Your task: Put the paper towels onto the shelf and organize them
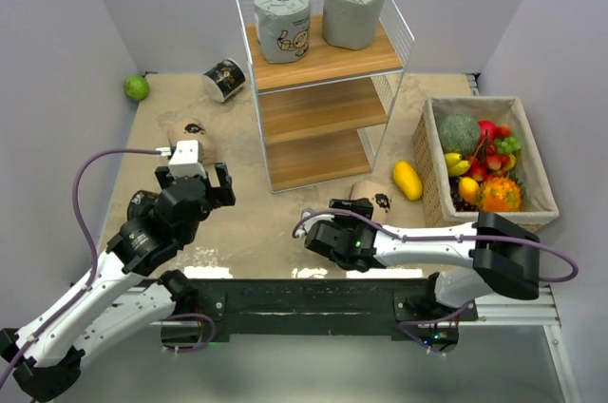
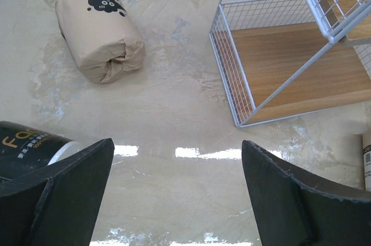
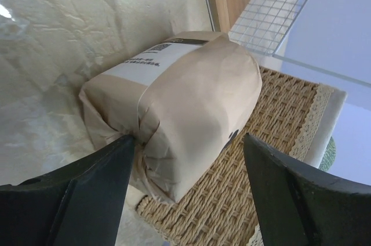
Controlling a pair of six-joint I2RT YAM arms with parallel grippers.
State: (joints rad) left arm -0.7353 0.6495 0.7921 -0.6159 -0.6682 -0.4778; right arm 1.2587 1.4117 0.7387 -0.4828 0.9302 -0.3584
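The shelf [image 1: 323, 99] stands at mid-table with two grey paper towel rolls [image 1: 282, 19] [image 1: 354, 8] upright on its top board. A black roll [image 1: 225, 78] lies behind it to the left. A beige roll [image 1: 190, 132] lies left of it and also shows in the left wrist view [image 2: 99, 31]. My left gripper [image 1: 195, 184] [image 2: 177, 165] is open and empty above bare table, with a second black roll [image 2: 29, 144] by its left finger. My right gripper [image 1: 337, 218] [image 3: 188, 159] is open around another beige roll [image 3: 185, 101] [image 1: 373, 196], its left finger touching the roll's end.
A woven basket [image 1: 432, 165] of fruit stands at the right, and its side [image 3: 272, 141] is right behind the beige roll. A yellow mango [image 1: 407, 180] lies beside it. A green fruit [image 1: 137, 87] sits at the far left. The shelf's lower boards [image 2: 278, 60] are bare.
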